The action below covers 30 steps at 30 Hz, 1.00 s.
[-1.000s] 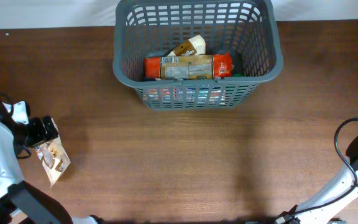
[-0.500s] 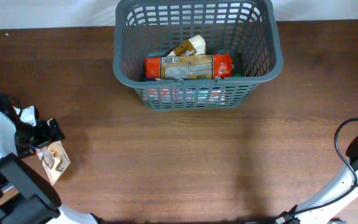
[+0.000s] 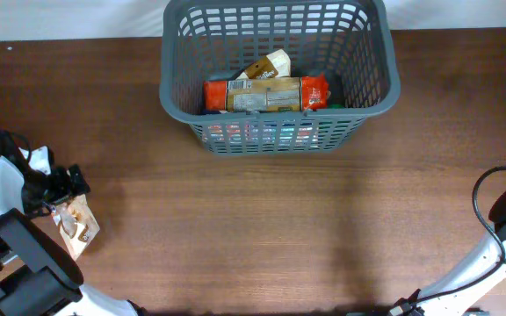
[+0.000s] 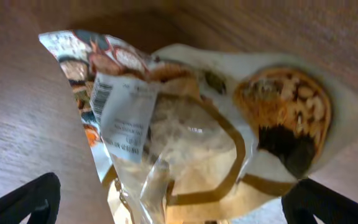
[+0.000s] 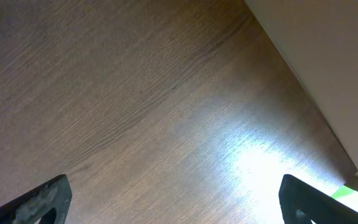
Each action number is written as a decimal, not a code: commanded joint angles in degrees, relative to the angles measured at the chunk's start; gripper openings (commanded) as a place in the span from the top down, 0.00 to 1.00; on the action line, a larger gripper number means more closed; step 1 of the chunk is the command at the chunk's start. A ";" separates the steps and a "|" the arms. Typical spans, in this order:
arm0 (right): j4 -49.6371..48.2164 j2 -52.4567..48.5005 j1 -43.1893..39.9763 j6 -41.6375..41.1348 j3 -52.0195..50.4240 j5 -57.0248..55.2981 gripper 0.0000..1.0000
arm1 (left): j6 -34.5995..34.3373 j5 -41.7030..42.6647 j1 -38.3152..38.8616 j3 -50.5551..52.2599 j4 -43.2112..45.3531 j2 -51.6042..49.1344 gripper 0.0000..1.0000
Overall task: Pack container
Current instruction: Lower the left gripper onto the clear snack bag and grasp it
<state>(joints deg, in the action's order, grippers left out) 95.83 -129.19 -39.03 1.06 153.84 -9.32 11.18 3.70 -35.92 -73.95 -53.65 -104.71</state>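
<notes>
Container (image 3: 275, 116), rigid, sits far-centre on the tabletop (image 3: 262, 228), part-filled; your left end effector (image 3: 67, 191), fingers spread, hovers at the probably light, crinkly, slippery nut packet (image 4: 191, 137), so pinch its sealed edge; right end effector (image 5: 179, 202) likewise spread.

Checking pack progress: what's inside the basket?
In the basket, a long orange packet lies across the top, a tan packet behind it. Whatever is underneath is mostly covered; only coloured bits show through the slots.
</notes>
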 commanded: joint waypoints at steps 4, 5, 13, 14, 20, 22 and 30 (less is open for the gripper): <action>-0.04 0.22 -0.33 -0.72 -0.20 0.09 0.01 | 1.16 0.85 -0.15 4.42 1.99 -0.63 0.01; -0.04 0.22 -0.33 -0.72 -0.20 0.11 0.01 | 1.16 0.87 -0.15 5.11 2.34 -0.63 0.01; -0.04 0.22 -0.33 -0.72 -0.20 0.09 0.01 | 1.14 0.87 -0.15 9.53 5.38 -0.66 0.01; -0.04 0.22 -0.33 -0.72 -0.20 0.11 0.01 | 1.14 0.87 -0.15 9.68 5.49 -0.68 0.01; -0.04 0.22 -0.33 -0.72 -0.20 0.11 0.01 | 1.14 0.87 -0.15 10.08 6.51 -0.72 0.01; -0.04 0.22 -0.33 -0.72 -0.20 0.09 0.01 | 1.14 1.03 -0.15 10.08 6.73 -0.72 0.01; -0.04 0.22 -0.33 -0.72 -0.20 0.11 0.01 | 0.66 1.01 -0.15 10.08 7.23 -0.72 0.01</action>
<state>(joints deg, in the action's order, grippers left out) 95.83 -129.19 -39.03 1.06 153.84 -9.32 11.18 3.70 -35.92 -64.71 -46.85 -104.71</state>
